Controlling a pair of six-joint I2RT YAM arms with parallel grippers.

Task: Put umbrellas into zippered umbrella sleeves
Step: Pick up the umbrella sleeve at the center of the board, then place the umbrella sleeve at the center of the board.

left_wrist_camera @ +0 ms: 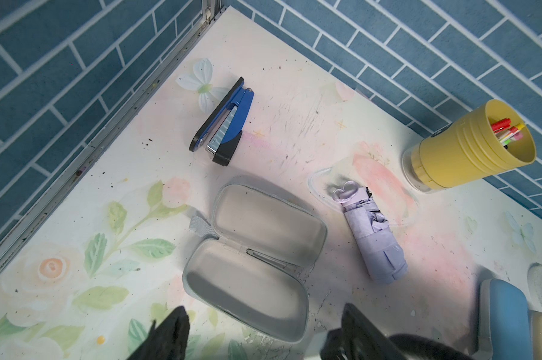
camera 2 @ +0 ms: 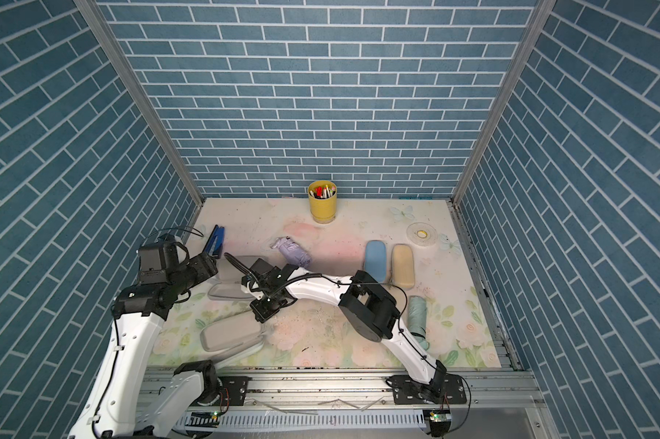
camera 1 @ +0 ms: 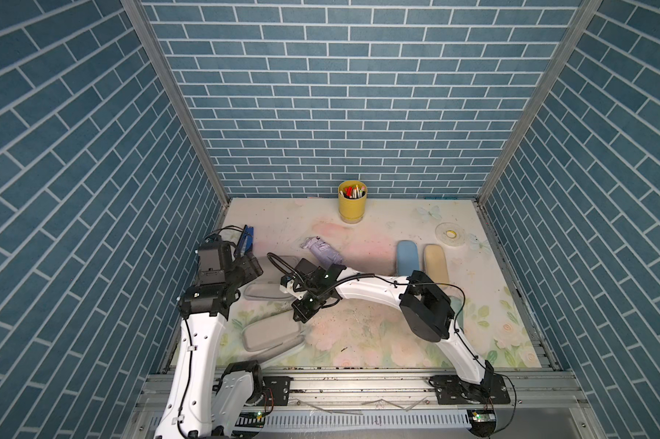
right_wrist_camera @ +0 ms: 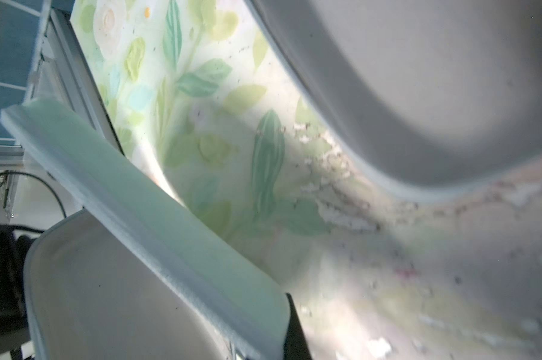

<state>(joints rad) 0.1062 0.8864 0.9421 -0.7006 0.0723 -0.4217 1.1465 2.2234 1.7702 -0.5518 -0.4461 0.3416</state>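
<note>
Lilac umbrella point(left_wrist_camera: 372, 237) lies loose on the table point(left_wrist_camera: 294, 109), near the left claw point(left_wrist_camera: 263, 314) and just beside the open grey-lined sleeve point(left_wrist_camera: 254, 258) under that claw. Left claw: jaws apart, empty. Right claw point(camera 1: 301, 311): closed, judged to be pinching the edge of the mint green sleeve point(right_wrist_camera: 157, 224), one half of which stands tilted up in the right wrist view. Mint green umbrella point(camera 2: 417, 315) lies well apart from the right claw, beside that arm's elbow. Light blue sleeve point(camera 1: 407, 258) and tan sleeve point(camera 1: 436, 262) lie closed, contents not visible.

Step in hand, as judged: opening sleeves. Neither open sleeve holds an umbrella. The next move calls for the left claw to close across the lilac roll's middle and lay it lengthwise in the sleeve.
</note>
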